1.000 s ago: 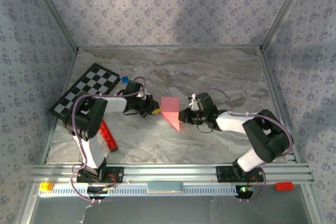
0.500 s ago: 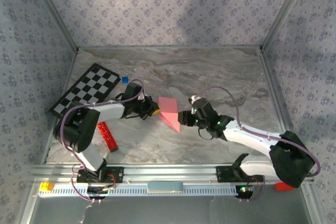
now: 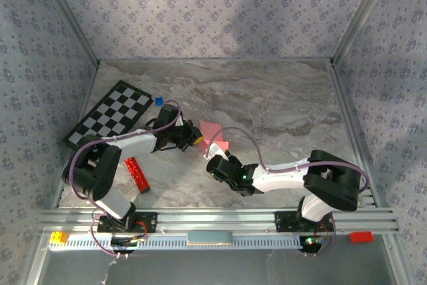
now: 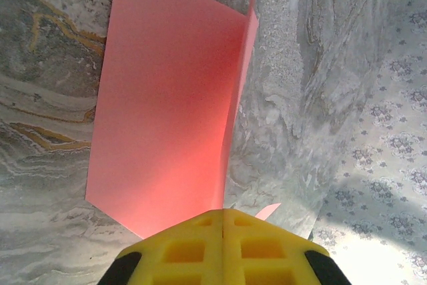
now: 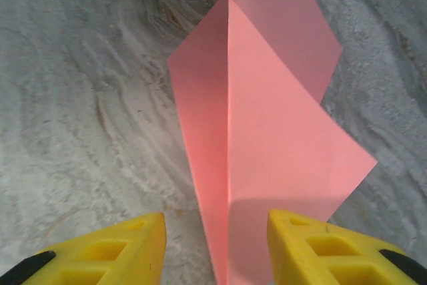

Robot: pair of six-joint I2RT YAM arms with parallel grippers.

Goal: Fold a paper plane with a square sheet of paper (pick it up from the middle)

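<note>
Pink-paper update: clamping the thin salmon half-folded square sheet of paper [image 3: 213,135] in the left pincer [image 4: 223,217] on the marble tabletop [image 3: 280,105], lining its crease lengthwise straight into the nearer right pincer [image 5: 217,223], spread apart.

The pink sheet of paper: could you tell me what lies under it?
Marble tabletop shows around the folded pink sheet; the patch directly beneath it is covered and cannot be seen.

Pinched left jaws, parted right jaws
</note>
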